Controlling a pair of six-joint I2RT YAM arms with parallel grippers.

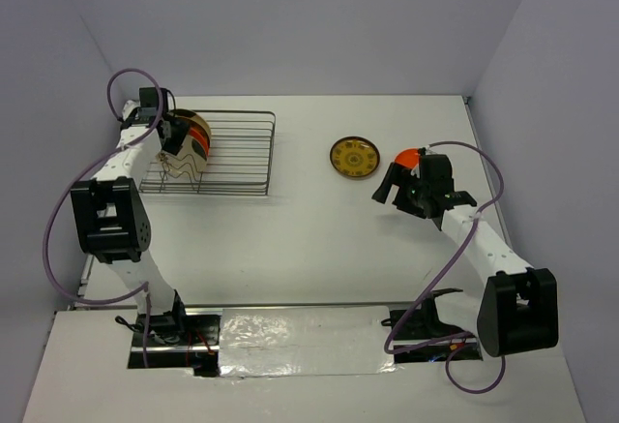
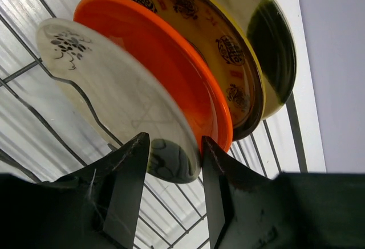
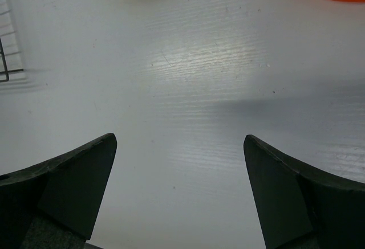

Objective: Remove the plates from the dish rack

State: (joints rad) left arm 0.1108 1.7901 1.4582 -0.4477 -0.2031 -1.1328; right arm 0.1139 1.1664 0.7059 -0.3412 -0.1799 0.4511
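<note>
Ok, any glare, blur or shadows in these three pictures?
Top external: evenly lit and sharp, glare only on the crinkled foil strip at the near edge. Left wrist: very close, glossy sheen on the beige plate and orange plate, left gripper's fingers dark, losing detail. Right wrist: soft sheen on the white table, a faint shadow band at right, right gripper's fingers dim and soft.

White table (image 1: pixel 319 239) bears dish rack (image 1: pixel 242 152), yellow plate (image 1: pixel 354 157) and orange plate (image 1: pixel 407 156) (half hidden).

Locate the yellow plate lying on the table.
Top view: the yellow plate lies right of centre, between the dish rack and the orange plate on the table.
</note>
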